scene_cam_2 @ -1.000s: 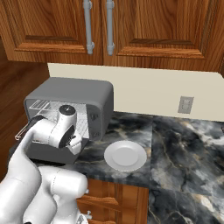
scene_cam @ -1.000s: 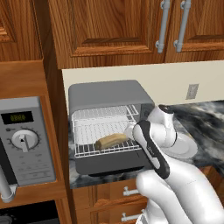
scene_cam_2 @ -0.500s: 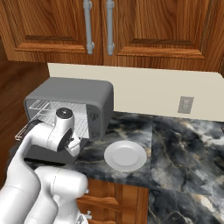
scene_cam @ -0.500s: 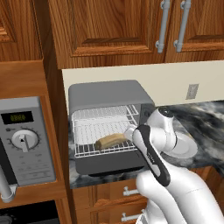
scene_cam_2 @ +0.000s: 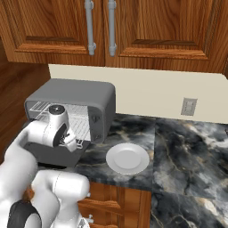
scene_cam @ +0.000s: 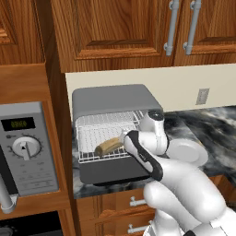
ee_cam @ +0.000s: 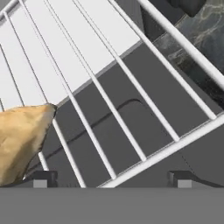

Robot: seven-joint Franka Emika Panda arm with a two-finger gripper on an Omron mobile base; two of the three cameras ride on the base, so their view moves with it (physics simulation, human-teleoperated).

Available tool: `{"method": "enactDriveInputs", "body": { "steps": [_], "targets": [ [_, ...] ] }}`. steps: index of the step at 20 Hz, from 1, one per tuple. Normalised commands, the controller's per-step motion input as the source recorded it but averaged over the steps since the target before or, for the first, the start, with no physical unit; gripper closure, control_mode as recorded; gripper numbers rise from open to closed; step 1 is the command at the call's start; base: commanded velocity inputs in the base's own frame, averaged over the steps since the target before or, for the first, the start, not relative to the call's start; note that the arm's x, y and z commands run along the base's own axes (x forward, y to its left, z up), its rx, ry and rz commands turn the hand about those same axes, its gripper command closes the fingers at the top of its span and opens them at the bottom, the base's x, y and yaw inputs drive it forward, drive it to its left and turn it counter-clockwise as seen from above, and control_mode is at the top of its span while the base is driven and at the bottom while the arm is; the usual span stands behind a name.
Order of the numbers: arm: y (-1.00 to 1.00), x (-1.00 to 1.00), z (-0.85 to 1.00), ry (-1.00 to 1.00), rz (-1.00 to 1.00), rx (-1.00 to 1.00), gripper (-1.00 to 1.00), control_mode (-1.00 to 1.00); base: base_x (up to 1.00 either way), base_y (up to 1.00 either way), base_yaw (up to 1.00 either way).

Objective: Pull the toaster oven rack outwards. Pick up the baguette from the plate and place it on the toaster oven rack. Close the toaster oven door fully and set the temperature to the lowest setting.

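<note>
Desk (scene_cam_2: 187, 147): dark marble, running across the lower right of the right base view.
Toaster oven (scene_cam: 113, 99): centre of the left base view, door (scene_cam: 110, 169) dropped open.
Rack (scene_cam: 103, 138): pulled out over the door.
Plate (scene_cam_2: 128, 158): bare, lower centre.
Baguette (scene_cam: 108, 146): lying on the rack, left of centre.
Tool (ee_cam: 109, 178): fingers spread wide, gripping nothing, just above the rack's front edge.

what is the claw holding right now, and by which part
Nothing. The claw is open above the toaster oven rack, with only bare wires between its tips; the baguette lies free on the rack beside it.
</note>
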Motion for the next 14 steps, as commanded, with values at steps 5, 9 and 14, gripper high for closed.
{"method": "enactDriveInputs", "body": {
  "steps": [5, 9, 14],
  "targets": [
    [0.31, 0.40, -0.01, 0.07, 0.00, -0.03, -1.00, -1.00, 0.00, 0.00, 0.00],
    [0.04, 0.08, 0.00, 0.00, 0.00, 0.00, -1.00, -1.00, 0.00, 0.00, 0.00],
    [-0.01, 0.05, -0.06, -0.08, -0.01, 0.00, -1.00, -1.00, 0.00, 0.00, 0.00]
  ]
}}
